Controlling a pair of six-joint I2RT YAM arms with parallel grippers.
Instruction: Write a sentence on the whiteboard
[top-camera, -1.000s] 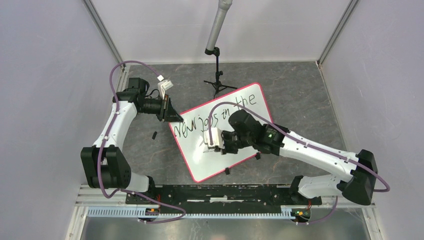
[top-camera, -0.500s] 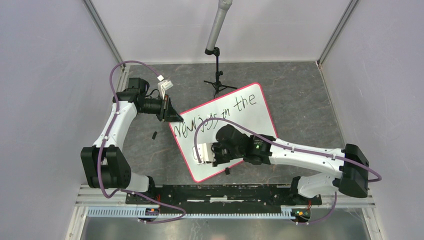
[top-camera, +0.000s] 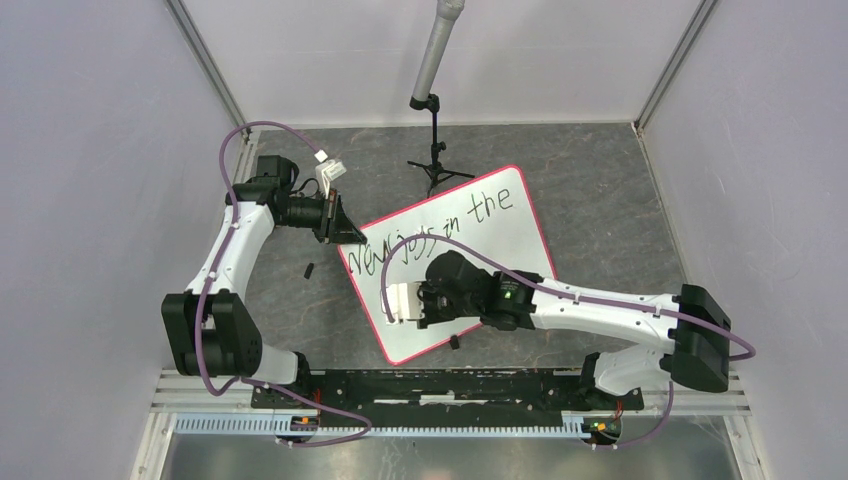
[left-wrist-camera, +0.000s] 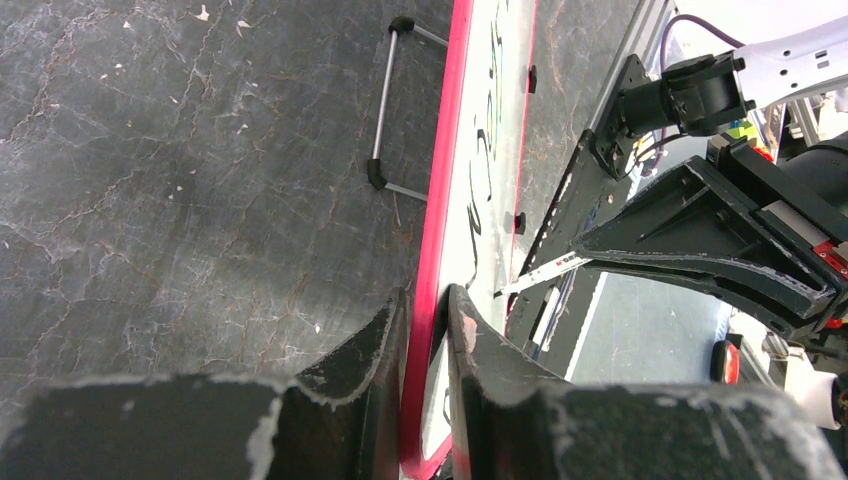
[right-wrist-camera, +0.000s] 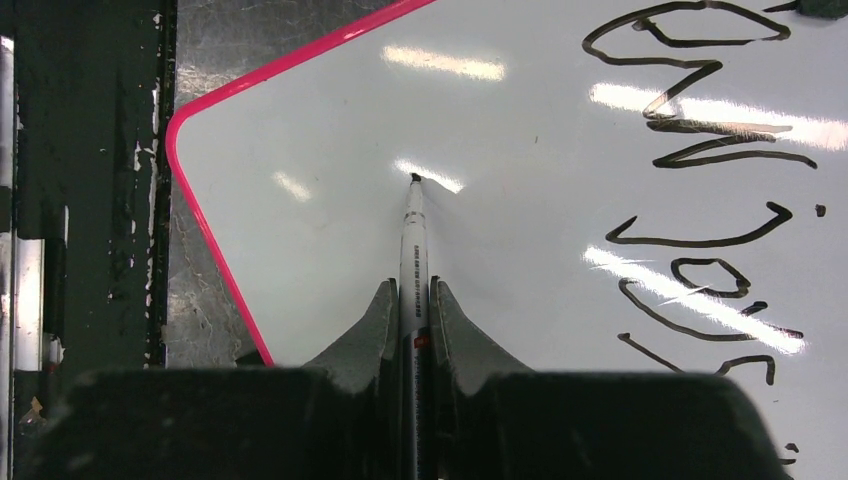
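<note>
While the whiteboard (right-wrist-camera: 300, 250) is pinched: rim is held by left gripper (left-wrist-camera: 425, 293).
Right gripper (right-wrist-camera: 413, 290): marker (right-wrist-camera: 413, 240) is clamped, tip on bare board.
Sentence (right-wrist-camera: 700, 243): found beside the tip, parallel to marker.

Left claw (left-wrist-camera: 428, 297), right claw (right-wrist-camera: 413, 286): tight grips.

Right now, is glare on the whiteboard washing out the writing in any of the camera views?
Right wrist view: bright glare streaks lie across the whiteboard, two crossing the sentence, though its strokes remain readable. Left wrist view: no glare streak shows, but the board is seen edge-on, so the writing is squeezed. Top external view: even light, no glare on the board.
</note>
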